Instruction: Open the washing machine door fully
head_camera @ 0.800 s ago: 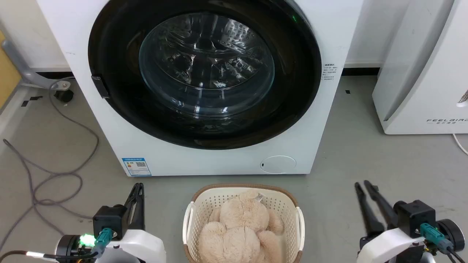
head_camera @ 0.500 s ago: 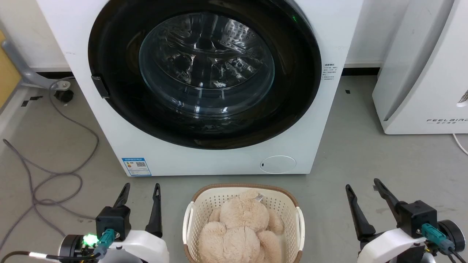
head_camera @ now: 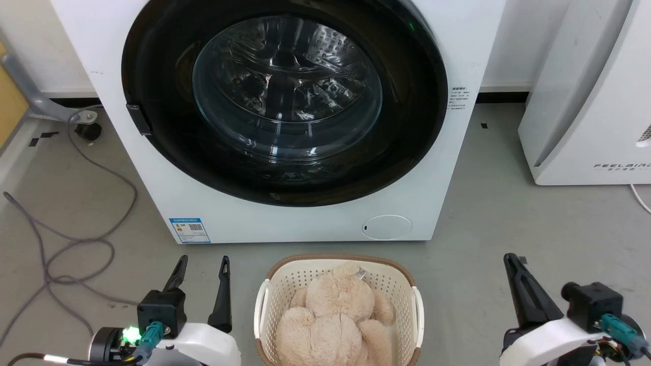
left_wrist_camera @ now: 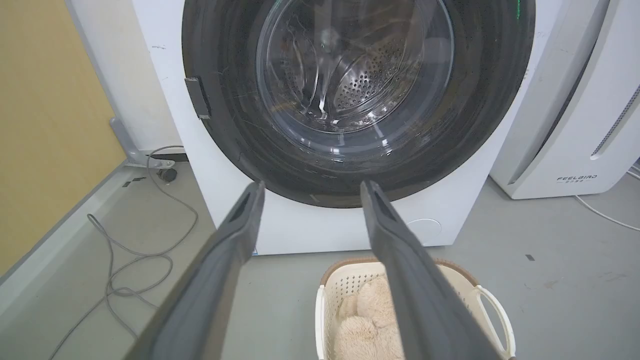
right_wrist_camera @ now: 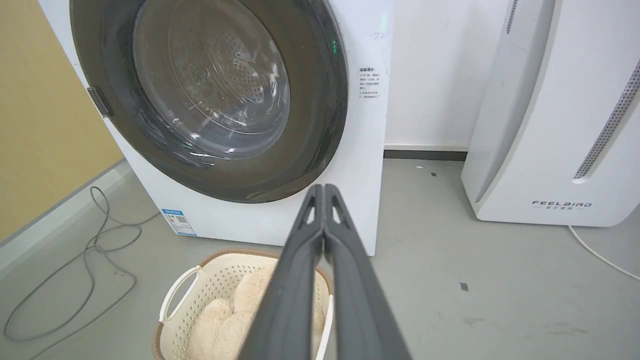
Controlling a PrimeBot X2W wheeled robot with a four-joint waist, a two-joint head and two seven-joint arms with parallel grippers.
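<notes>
In the head view there is one washing machine (head_camera: 152, 168), standing on the grey floor (head_camera: 508, 203). Its one washing machine door (head_camera: 407, 127) lies closed, flush on the front, with a single dark catch (head_camera: 138, 119) on its left edge. Below the door sit one blue label (head_camera: 189, 231) and one small round white flap (head_camera: 386, 227). One cream basket (head_camera: 264, 305) stands just in front of the machine, and one beige plush toy (head_camera: 335, 315) lies in it. One white appliance (head_camera: 585, 101) stands to the right, apart from the machine, and one grey cable (head_camera: 76, 244) loops on the floor at the left.

Two grippers are low in this view, either side of the basket and well short of the door. The left gripper (head_camera: 203, 260) points up the view with its two fingers spread apart, nothing between them. The right gripper (head_camera: 510, 258) leans towards the left, and one dark finger is visible here.

In the left wrist view the two long fingers (left_wrist_camera: 400, 260) rise apart, released, their tips seen against the door's lower black rim but not touching it. The basket lies under the right-hand finger.

In the right wrist view the two fingers (right_wrist_camera: 300, 280) are pressed together along their length, clenched on nothing. Their joined tips are seen against the machine's lower front, right of the door's rim. The door is closed here too.
</notes>
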